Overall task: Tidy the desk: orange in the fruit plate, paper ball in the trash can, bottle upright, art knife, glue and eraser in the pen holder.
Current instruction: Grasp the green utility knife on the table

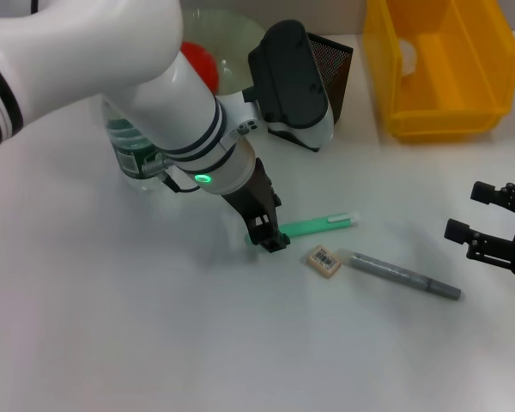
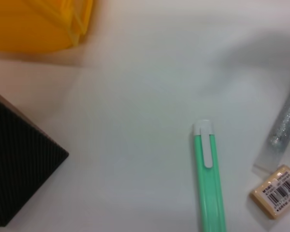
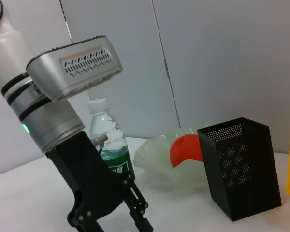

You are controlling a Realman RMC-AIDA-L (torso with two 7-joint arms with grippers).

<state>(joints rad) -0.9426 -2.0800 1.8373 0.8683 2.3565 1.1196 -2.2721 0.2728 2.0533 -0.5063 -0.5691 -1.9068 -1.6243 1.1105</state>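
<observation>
A green art knife (image 1: 318,226) lies flat on the white desk; it also shows in the left wrist view (image 2: 210,183). My left gripper (image 1: 269,236) is low over the knife's left end, open, with a finger on either side of it. A tan eraser (image 1: 324,260) and a grey glue stick (image 1: 403,276) lie just in front of the knife and to its front right. The black mesh pen holder (image 1: 336,60) stands behind them. The orange (image 1: 202,60) sits in the pale fruit plate (image 1: 227,30). The bottle (image 1: 133,154) stands upright. My right gripper (image 1: 498,230) is open and empty at the right edge.
The yellow bin (image 1: 442,73) stands at the back right, with a white shape inside against its left wall. My left arm hides part of the bottle and plate. The eraser (image 2: 276,192) and glue stick (image 2: 285,118) lie close together.
</observation>
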